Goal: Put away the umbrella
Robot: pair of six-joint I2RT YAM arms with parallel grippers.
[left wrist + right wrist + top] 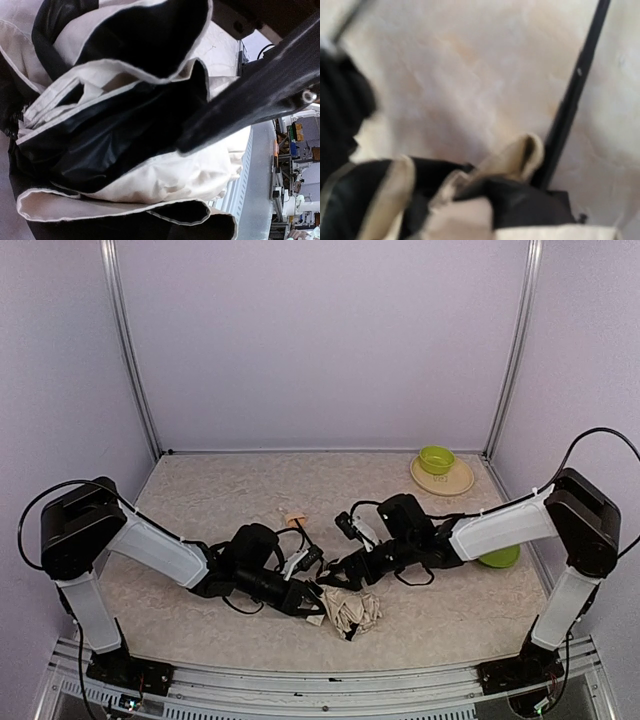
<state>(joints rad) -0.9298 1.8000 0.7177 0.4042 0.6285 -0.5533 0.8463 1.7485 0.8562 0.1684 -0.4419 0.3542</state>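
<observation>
Umbrella (352, 612) lay on mottled beige worktop (220, 500), plain lilac walls (320, 340) | crumpled cream cloth, black lining, thin shaft | left claw (308, 604) pinched its cloth | right claw (338, 572): width could not be told

Rear wall: plain pale-lilac panel (320, 340), upper centre of the top view, unmarked. Matching lilac side panels (50, 360) stand at the left and right edges. Two vertical silver aluminium posts (130, 350) frame the rear corners. Work surface: beige mottled matte tabletop (220, 490). Ribbed aluminium rail (330, 680) along the bottom edge. Lighting even, shadows soft.
</observation>
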